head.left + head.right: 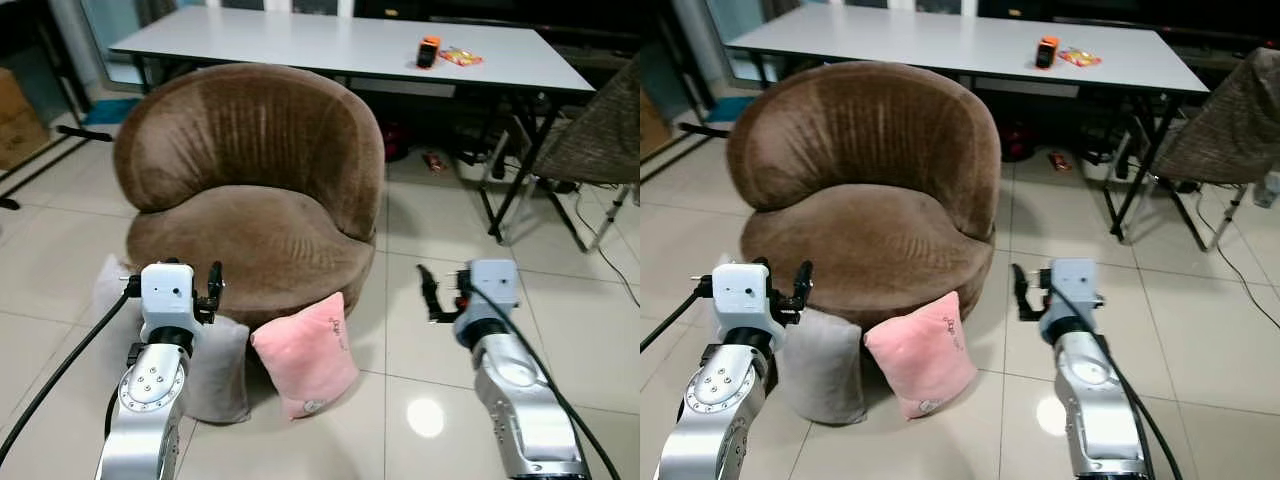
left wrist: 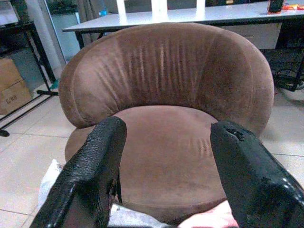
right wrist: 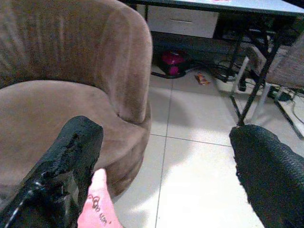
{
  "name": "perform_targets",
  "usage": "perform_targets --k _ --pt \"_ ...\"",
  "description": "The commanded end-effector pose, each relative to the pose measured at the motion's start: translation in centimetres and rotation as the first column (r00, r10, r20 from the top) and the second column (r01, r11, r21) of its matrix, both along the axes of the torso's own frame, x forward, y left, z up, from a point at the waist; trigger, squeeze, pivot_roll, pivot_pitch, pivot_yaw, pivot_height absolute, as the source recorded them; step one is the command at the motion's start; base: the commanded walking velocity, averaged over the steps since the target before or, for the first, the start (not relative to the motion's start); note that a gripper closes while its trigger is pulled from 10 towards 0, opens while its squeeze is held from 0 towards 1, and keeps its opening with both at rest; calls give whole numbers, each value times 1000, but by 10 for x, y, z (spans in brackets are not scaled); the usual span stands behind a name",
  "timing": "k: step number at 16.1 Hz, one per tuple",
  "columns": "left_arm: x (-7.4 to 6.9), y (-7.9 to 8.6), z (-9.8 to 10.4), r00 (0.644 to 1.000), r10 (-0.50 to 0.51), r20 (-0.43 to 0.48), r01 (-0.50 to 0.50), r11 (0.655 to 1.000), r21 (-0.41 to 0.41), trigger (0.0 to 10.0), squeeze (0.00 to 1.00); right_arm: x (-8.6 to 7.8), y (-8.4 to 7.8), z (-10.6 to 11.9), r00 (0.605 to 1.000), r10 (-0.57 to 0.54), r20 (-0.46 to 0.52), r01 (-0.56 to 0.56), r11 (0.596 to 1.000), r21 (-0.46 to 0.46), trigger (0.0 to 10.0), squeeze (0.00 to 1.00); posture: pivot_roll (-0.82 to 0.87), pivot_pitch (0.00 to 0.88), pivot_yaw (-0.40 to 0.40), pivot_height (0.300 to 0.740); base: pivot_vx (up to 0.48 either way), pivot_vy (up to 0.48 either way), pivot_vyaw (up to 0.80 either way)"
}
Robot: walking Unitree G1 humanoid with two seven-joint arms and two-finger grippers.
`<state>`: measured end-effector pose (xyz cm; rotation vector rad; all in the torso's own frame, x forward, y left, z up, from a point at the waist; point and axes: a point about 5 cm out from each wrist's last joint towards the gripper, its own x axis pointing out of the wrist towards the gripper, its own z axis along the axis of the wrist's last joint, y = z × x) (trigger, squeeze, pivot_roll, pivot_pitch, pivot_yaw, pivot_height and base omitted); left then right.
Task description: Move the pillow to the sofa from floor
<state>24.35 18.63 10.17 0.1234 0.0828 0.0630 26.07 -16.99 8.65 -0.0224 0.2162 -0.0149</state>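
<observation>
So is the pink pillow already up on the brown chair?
No, the pink pillow stands on the floor tiles, leaning against the front of the brown chair.

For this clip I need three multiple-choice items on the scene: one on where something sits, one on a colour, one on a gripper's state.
1. Where is the pink pillow?
A. on the sofa seat
B. on the floor, leaning against the sofa's front
C. on the white table

2. What colour is the pillow beside the pink one?
A. grey
B. green
C. black

3. How do the left gripper fingers stand?
A. shut on the pink pillow
B. shut, empty
C. open, empty

Answers: 1 B, its base rests on the tiles against the brown sofa. 2 A, the grey pillow stands at its left. 3 C, the left wrist view shows a wide gap with nothing between.
</observation>
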Motion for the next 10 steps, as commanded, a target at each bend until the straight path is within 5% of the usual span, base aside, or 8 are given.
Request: perform_targets --k 1,5,10 --pt "2 1 1 1000 -8 6 8 1000 2 10000 0 1 2 2 1000 -4 10 4 1000 25 10000 0 -93 0 -10 740 390 0 0" --pt "2 -1 1 1000 -17 6 17 1000 3 10000 0 1 2 3 1000 17 15 -16 999 -39 10000 0 -94 0 -8 740 389 0 0" --pt "4 0 2 1000 -21 8 21 1000 5 10000 0 3 -3 3 999 -39 12 39 999 -10 10000 0 -90 0 -4 740 388 0 0"
